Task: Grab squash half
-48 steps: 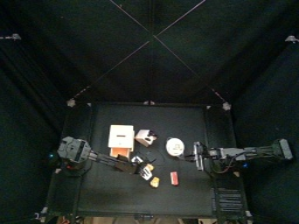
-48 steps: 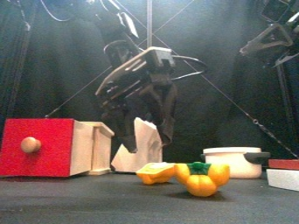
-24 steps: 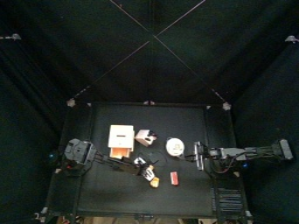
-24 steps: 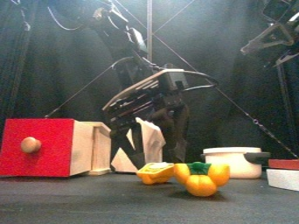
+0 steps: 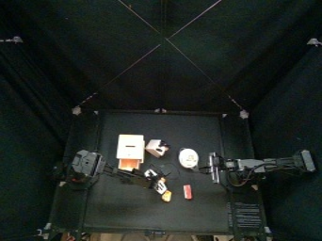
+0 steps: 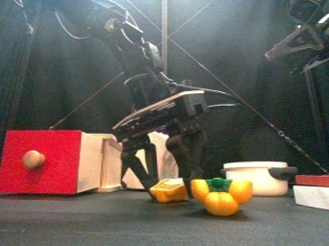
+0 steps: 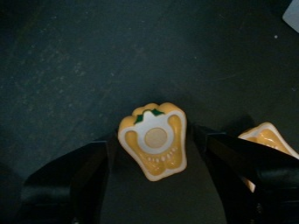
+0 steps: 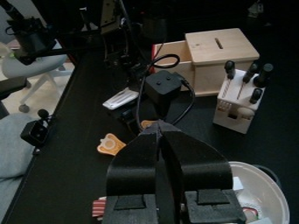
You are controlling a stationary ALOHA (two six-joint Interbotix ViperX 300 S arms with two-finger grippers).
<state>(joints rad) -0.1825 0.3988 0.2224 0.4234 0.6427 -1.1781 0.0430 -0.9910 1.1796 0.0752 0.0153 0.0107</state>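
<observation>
Yellow squash half point(image 7: 156, 142) cut-face only in wrist view | left end effector point(image 6: 162, 183) released

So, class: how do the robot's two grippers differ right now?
The left gripper has its jaws wide open, while the right gripper is shut. The left gripper hangs low over the table, a squash half between its jaws; the right gripper holds nothing, off at the table's right. Both have two black jaws.
</observation>
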